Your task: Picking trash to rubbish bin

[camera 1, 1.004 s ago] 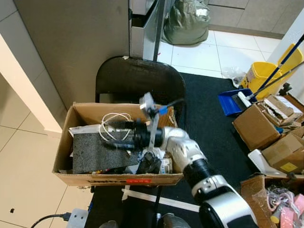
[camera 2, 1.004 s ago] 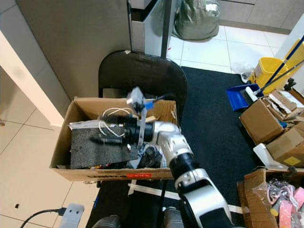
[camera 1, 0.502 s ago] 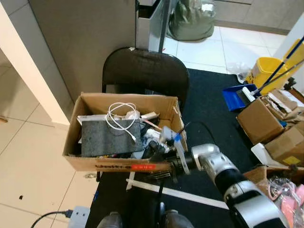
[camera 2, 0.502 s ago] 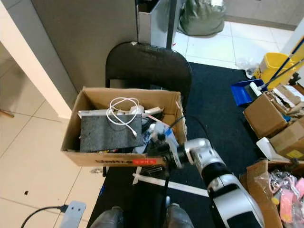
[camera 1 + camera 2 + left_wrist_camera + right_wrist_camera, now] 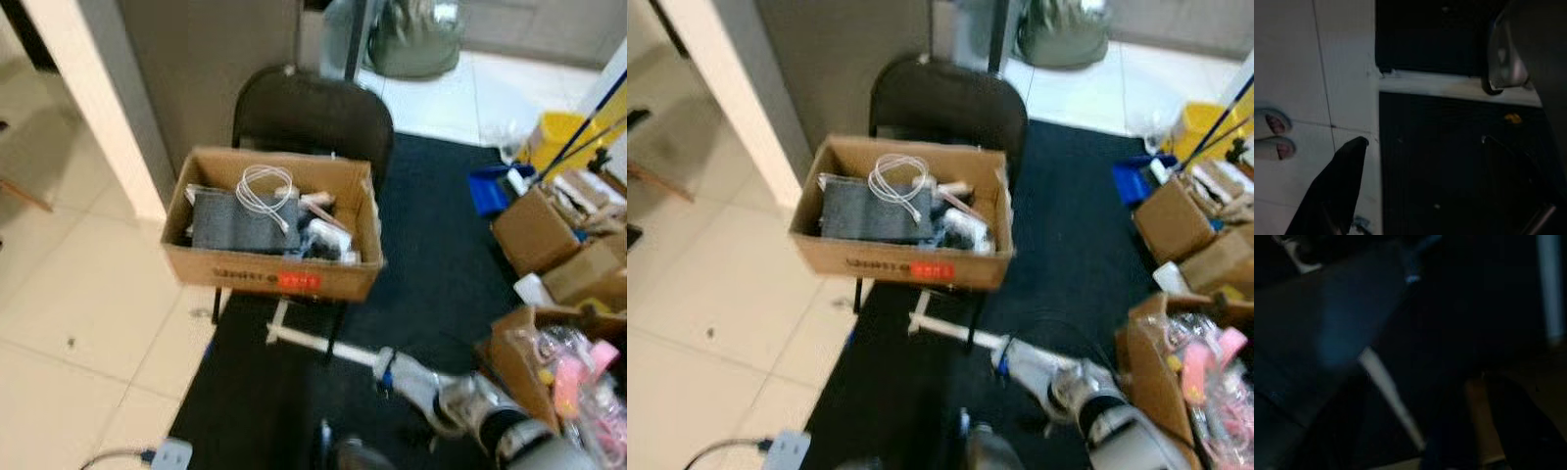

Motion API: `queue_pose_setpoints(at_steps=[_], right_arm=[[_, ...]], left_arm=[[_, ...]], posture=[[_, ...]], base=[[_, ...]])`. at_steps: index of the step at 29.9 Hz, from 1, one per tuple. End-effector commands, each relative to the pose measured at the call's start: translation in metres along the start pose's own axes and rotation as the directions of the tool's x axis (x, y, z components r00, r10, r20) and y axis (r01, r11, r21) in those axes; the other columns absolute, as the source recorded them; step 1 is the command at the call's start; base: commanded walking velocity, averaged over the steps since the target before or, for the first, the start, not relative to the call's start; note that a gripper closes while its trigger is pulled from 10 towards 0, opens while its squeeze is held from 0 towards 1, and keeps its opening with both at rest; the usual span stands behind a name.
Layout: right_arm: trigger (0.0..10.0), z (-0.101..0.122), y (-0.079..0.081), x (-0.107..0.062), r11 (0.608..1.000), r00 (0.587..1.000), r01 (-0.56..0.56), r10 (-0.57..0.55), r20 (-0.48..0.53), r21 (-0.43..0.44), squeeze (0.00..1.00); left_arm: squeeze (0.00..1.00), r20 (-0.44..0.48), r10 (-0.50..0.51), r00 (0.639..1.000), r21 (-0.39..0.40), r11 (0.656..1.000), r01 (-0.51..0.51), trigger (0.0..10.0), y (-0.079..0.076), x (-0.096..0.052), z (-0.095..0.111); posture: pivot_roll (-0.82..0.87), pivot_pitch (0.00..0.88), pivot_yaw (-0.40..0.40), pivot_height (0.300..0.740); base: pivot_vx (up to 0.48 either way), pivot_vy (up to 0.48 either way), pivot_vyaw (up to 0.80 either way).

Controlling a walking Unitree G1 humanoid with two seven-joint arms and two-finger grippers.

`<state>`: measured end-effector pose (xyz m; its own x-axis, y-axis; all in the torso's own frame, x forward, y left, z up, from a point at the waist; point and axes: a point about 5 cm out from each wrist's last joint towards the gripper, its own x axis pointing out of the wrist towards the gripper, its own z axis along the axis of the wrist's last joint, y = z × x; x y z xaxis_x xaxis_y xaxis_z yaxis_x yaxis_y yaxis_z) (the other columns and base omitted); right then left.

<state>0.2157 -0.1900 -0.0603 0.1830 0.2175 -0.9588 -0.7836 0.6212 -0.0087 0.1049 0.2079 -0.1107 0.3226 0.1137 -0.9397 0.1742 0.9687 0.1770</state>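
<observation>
- The black mat (image 5: 441,284) covers the floor to the right of and below the cardboard box, with pale tiles (image 5: 88,294) on the box's left side.
- A black chair (image 5: 313,108) stands under and behind the cardboard box; its rounded back rises just beyond the box's far wall.
- The cardboard box (image 5: 269,277), serving as the rubbish bin, sits on that chair's seat, open at the top, with a red label on its near wall.
- Right of the box, across the mat, lie several brown cartons (image 5: 534,230), and farther back a yellow mop bucket (image 5: 554,137) and a blue dustpan (image 5: 487,188).
- Inside the box a dark grey slab (image 5: 233,221) lies flat toward its left side.
- The right arm (image 5: 441,406) hangs low, down at the mat well in front of the box; I cannot tell whether its claw is wide or narrow, as the right wrist view is dark and blurred.
- A coil of white cable (image 5: 266,188) rests on top of the slab, near the box's far wall.
- Small mixed trash (image 5: 328,240) is heaped in the box's right half, too blurred to name.
- In the left wrist view, one black finger (image 5: 1332,188) of the left gripper hangs over the tile and mat edge; its spread cannot be told.
</observation>
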Motion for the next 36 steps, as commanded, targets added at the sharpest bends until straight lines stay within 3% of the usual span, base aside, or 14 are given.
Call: queue_pose_setpoints(at_steps=[1,2,7,13,20,31,36], right_arm=[[10.0,-0.013,0.011,0.007,0.999,1.0,0.011,-0.01,-0.029,0.031,0.0],[10.0,-0.013,0.011,0.007,0.999,1.0,0.011,-0.01,-0.029,0.031,0.0],[10.0,-0.043,0.041,0.018,0.996,0.994,0.007,0.004,-0.11,0.093,0.0],[10.0,-0.064,0.056,0.022,0.985,0.987,0.038,-0.01,-0.162,0.17,0.0],[10.0,-0.067,0.055,0.021,0.983,0.983,0.07,-0.039,-0.179,0.168,0.0],[10.0,-0.048,0.044,0.021,0.984,0.981,0.138,-0.12,-0.15,0.116,0.0],[10.0,-0.058,0.046,0.02,0.986,0.98,0.131,-0.113,-0.163,0.103,0.0]], left_arm=[[0.0,0.004,-0.064,0.998,0.008,0.998,0.064,10.0,-0.018,0.0,0.001],[0.0,0.004,-0.064,0.998,0.008,0.998,0.064,10.0,-0.018,0.0,0.001],[0.0,0.004,-0.068,0.998,0.005,0.998,0.068,10.0,-0.018,0.0,0.001],[0.0,0.003,-0.07,0.998,0.004,0.998,0.07,10.0,-0.019,0.0,0.001],[0.0,0.005,-0.07,0.998,0.005,0.998,0.07,10.0,-0.019,0.0,0.002],[0.0,0.01,-0.072,0.997,-0.002,0.997,0.072,10.0,-0.019,0.0,0.004],[0.0,0.009,-0.074,0.997,-0.006,0.997,0.074,10.0,-0.02,0.0,0.004]], posture=[[0.1,0.105,-0.043,0.74],[0.1,0.105,-0.043,0.74],[0.1,0.111,-0.046,0.74],[0.1,0.115,-0.047,0.74],[0.1,0.117,-0.047,0.74],[0.1,0.117,-0.052,0.74],[0.09,0.121,-0.054,0.74]], base=[[-0.424,0.0,0.0],[-0.424,0.0,0.0],[-0.415,0.0,0.0],[-0.409,0.0,0.0],[-0.406,0.0,0.0],[-0.408,0.0,0.0],[-0.408,0.0,0.0]])
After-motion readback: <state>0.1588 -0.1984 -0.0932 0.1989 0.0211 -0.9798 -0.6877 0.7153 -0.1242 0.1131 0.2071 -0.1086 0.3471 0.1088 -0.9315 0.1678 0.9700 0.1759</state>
